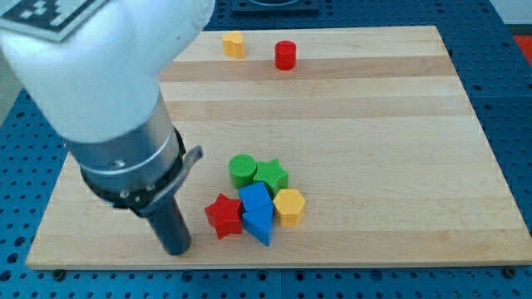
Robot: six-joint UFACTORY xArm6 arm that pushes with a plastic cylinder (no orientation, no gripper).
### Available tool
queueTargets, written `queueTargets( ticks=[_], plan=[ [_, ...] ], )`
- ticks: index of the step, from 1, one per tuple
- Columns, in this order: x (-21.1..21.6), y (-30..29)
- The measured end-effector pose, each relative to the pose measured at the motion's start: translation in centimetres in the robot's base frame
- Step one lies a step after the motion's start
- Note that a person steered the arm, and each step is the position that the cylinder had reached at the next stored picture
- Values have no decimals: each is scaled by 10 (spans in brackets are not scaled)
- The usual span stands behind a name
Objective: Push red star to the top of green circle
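The red star (223, 215) lies on the wooden board (366, 124) near the view's bottom, left of a blue block. The green circle (242, 170) stands just above and to the right of the star, touching a green star (272, 176). My tip (177, 248) rests on the board to the left of the red star and a little lower, with a small gap between them. The arm's pale body fills the view's upper left and hides that part of the board.
Two blue blocks (257, 212) and a yellow hexagon (289, 206) crowd the right of the red star. A yellow heart (234, 44) and a red cylinder (286, 55) stand near the view's top edge. The board's bottom edge is close under the tip.
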State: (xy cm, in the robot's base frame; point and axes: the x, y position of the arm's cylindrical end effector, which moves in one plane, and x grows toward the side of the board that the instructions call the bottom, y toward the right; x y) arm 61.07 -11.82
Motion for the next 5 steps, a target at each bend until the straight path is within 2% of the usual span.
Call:
queueTargets(
  ticks=[1,3,5],
  plan=[
    [8,27],
    [-4,67],
    [-50,44]
  ],
)
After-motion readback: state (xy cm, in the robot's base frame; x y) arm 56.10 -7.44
